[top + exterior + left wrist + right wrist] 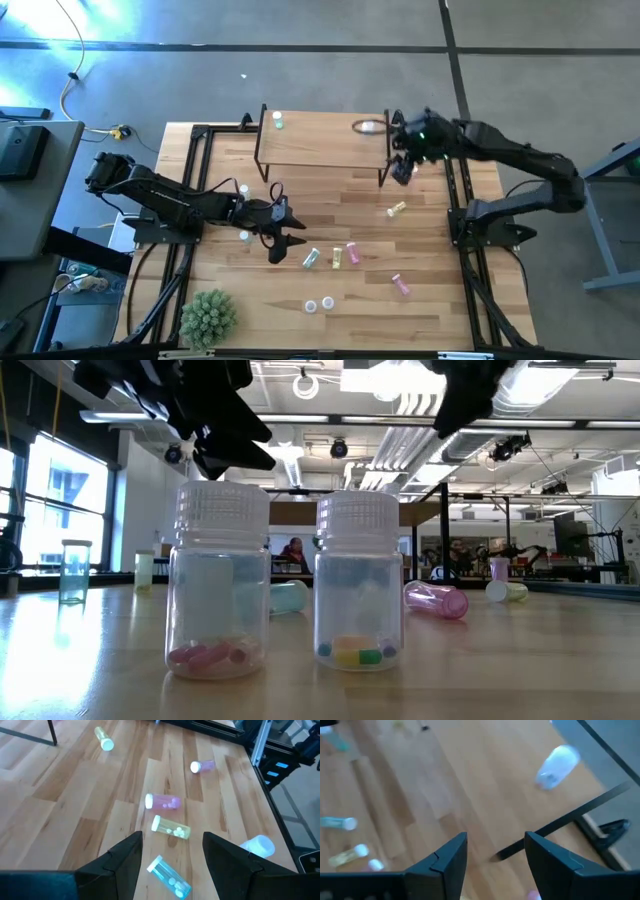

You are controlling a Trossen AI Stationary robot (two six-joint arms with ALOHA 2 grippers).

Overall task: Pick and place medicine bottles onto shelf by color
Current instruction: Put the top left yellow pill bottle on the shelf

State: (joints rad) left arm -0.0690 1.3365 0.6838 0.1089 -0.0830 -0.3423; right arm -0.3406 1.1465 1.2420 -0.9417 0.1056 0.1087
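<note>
The shelf (320,145) stands on thin black legs at the table's far middle. One pale green bottle (277,121) stands upright on its far left corner. Several medicine bottles lie on their sides on the table: pale green (311,258), yellow (337,257), pink (353,253), another yellow (396,210), another pink (401,284). My left gripper (298,232) hovers open just left of that group; the pale green bottle (169,877) shows below its fingers. My right gripper (402,170) hangs open at the shelf's right end, holding nothing.
Two upright clear bottles with white caps (311,305) (327,301) stand near the front edge, large in the low view (218,585). Two small pale bottles (243,189) (245,236) stand by my left arm. A spiky green plant ball (208,318) sits at the front left.
</note>
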